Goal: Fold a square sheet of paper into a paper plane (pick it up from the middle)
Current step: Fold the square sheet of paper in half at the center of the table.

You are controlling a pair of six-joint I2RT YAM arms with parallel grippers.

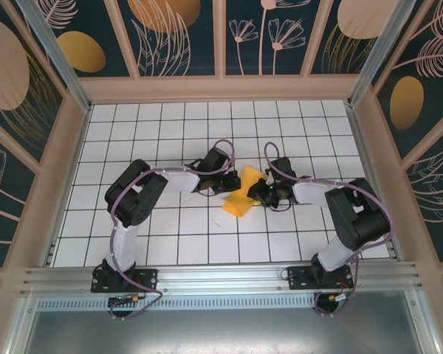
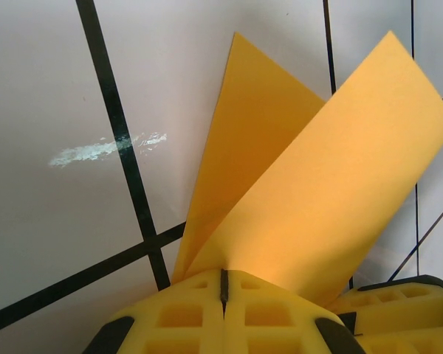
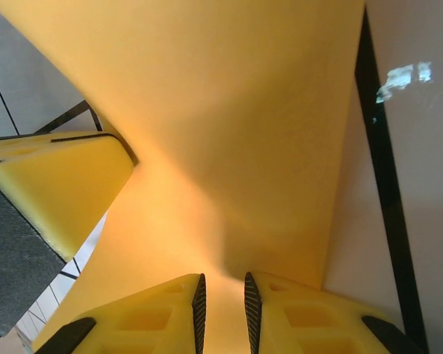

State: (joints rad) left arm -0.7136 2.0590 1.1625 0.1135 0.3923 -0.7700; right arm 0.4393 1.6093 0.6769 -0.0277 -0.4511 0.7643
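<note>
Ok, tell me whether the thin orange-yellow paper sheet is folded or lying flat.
Folded, not flat: the thin orange-yellow paper sheet stands in two flaps from the shut left gripper.

From above, the right gripper (image 1: 269, 193) hides the 3 o'clock edge of the square sheet of paper (image 1: 240, 198), and its grip is too small to judge. The right wrist view cuts the sheet off at 12 o'clock. In the left wrist view the left gripper (image 2: 223, 279) hides the sheet's fold at 6 o'clock.
</note>
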